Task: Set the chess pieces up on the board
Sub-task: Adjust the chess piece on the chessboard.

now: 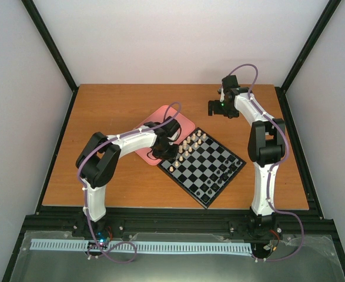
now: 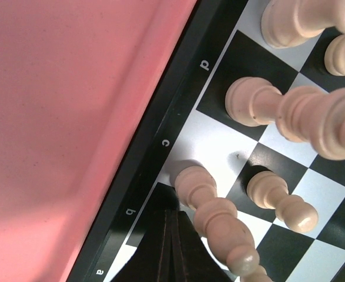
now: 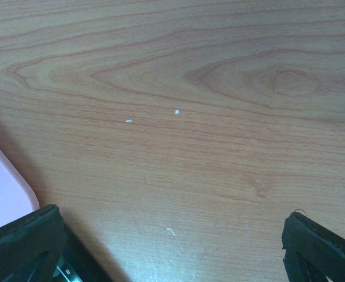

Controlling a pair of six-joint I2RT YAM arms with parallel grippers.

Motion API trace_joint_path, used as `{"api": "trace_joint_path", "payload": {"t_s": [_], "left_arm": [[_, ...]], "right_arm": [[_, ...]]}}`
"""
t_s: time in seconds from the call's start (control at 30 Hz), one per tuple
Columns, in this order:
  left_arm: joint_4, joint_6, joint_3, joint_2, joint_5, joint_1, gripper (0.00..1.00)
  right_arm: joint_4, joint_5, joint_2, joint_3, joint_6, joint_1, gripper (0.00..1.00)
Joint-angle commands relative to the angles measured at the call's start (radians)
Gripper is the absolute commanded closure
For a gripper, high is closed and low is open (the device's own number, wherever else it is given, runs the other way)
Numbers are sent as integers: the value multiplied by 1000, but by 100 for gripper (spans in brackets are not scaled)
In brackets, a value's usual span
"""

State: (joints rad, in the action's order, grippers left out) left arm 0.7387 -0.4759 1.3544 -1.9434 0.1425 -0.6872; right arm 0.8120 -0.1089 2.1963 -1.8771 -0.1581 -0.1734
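The pink tray [image 2: 54, 117] lies against the board [image 2: 219, 141] at its 10 o'clock edge. My left fingers [image 2: 163, 249] are pressed together, holding nothing, just beside a cream piece [image 2: 213, 217] on the c file. A sideways nudge toward 3 o'clock could topple it into the other cream pieces [image 1: 187, 145]. Whether they touch it I cannot tell, since the frame cuts them off. At 1 o'clock, my right fingers [image 3: 19, 241] are spread wide over bare counter [image 3: 178, 88], empty.

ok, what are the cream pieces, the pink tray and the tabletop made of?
Cream chess pieces: likely plastic, maybe painted wood; smooth, faint sheen. Pink tray: probably matte plastic; uniform colour, moulded rim. Tabletop: wood or wood-look laminate; clear grain pattern.
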Motion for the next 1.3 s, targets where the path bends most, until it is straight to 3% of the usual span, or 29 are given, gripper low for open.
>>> {"api": "trace_joint_path", "payload": {"t_s": [0.0, 1.1, 1.27], "left_arm": [[-22, -18, 25, -13, 6, 14, 99], [-19, -5, 70, -65, 10, 32, 99], [-18, -3, 42, -47, -3, 51, 93]], "right_arm": [[-8, 9, -36, 3, 2, 6, 0], [-7, 12, -27, 1, 5, 6, 0], [-7, 10, -27, 0, 6, 6, 0]]}}
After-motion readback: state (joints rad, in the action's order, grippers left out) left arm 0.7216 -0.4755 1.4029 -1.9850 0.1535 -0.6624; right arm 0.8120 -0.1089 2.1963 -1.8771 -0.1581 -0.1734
